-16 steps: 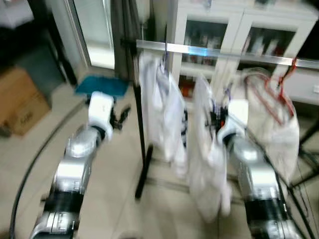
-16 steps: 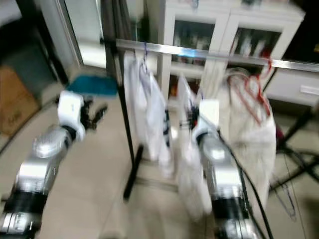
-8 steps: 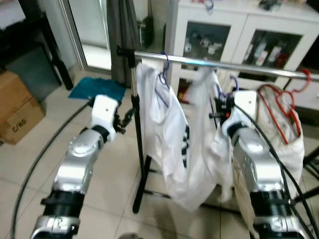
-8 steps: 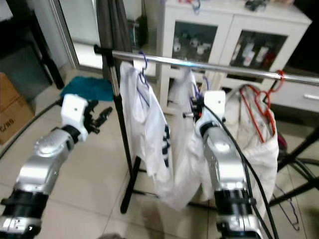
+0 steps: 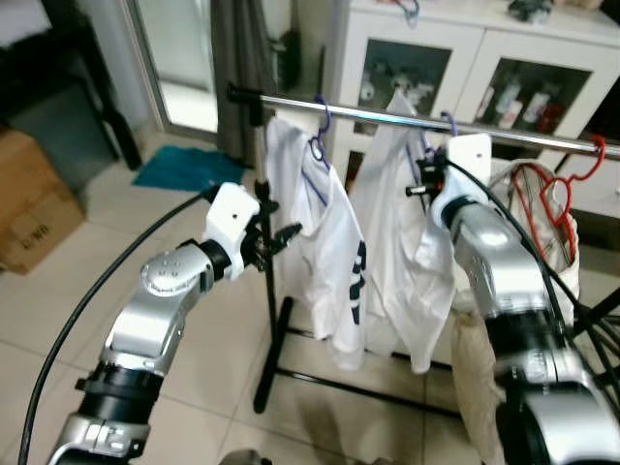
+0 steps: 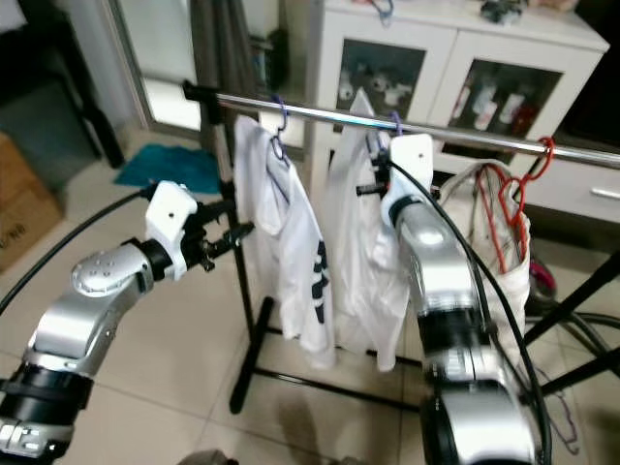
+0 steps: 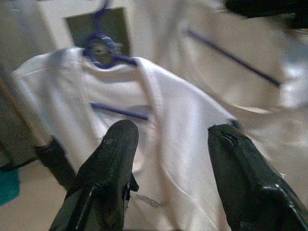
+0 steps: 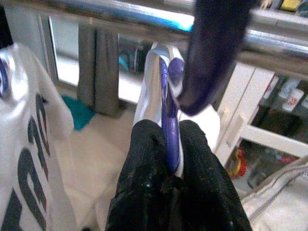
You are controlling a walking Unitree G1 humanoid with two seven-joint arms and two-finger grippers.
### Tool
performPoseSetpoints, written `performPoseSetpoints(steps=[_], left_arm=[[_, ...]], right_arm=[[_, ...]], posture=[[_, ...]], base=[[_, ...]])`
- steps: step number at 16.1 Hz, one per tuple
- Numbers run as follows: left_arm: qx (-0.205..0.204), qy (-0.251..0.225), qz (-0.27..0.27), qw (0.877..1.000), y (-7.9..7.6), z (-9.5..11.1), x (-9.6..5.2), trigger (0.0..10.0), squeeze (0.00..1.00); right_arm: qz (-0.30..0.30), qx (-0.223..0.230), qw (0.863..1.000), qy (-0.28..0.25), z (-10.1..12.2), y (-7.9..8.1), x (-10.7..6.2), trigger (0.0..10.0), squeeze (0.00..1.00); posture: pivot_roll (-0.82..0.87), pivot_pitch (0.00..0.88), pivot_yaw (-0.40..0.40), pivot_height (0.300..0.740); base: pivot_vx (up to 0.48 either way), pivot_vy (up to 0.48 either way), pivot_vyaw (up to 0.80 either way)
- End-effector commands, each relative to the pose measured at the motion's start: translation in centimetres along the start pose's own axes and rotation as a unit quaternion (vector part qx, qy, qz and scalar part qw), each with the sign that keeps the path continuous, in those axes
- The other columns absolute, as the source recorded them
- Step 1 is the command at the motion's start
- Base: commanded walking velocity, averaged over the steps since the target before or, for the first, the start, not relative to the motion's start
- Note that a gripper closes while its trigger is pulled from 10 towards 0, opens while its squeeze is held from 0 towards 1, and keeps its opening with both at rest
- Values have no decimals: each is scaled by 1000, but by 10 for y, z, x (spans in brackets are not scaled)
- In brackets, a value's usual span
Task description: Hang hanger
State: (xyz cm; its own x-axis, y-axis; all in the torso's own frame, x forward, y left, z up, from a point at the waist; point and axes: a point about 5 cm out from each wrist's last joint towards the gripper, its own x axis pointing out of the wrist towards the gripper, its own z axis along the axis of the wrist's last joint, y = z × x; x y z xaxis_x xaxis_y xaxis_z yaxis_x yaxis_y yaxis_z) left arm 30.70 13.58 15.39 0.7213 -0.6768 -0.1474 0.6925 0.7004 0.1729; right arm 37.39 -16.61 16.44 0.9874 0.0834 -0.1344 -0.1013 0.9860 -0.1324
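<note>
Right gripper [image 8: 166, 144], upper centre-right of the head views, is clamped on the neck of the purple hanger [image 8: 169, 120], holding it just under the rail [image 5: 407, 118] so the hook can seat; hook points up, shoulder bar running across the rail, shirt [image 5: 402, 262] hanging below. Left gripper [image 7: 168, 159], centre-left, hovers wide open and empty before the hung shirt [image 5: 325, 232].

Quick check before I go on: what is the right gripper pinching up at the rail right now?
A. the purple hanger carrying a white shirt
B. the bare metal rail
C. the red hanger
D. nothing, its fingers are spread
A: in the right wrist view the black fingers are closed on the purple hanger, whose hook curls over the metal rail; the white shirt hangs under the right gripper.
</note>
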Motion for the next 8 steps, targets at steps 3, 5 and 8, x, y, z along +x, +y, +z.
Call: performPoseSetpoints(steps=[3,5,8], left_arm=[[7,2,-88,996,-8,19,3,10000,0],[13,3,-103,995,-9,21,1,10000,0],[19,10,-96,995,-5,22,2,10000,0]], right_arm=[[-18,5,998,54,5,-7,19,10000,0],[-27,32,997,61,12,-9,26,10000,0],[-28,54,996,60,22,-9,33,10000,0]], posture=[[115,0,-10,740],[118,0,-7,740],[124,0,-5,740]], base=[[0,0,0],[0,0,0],[0,0,0]])
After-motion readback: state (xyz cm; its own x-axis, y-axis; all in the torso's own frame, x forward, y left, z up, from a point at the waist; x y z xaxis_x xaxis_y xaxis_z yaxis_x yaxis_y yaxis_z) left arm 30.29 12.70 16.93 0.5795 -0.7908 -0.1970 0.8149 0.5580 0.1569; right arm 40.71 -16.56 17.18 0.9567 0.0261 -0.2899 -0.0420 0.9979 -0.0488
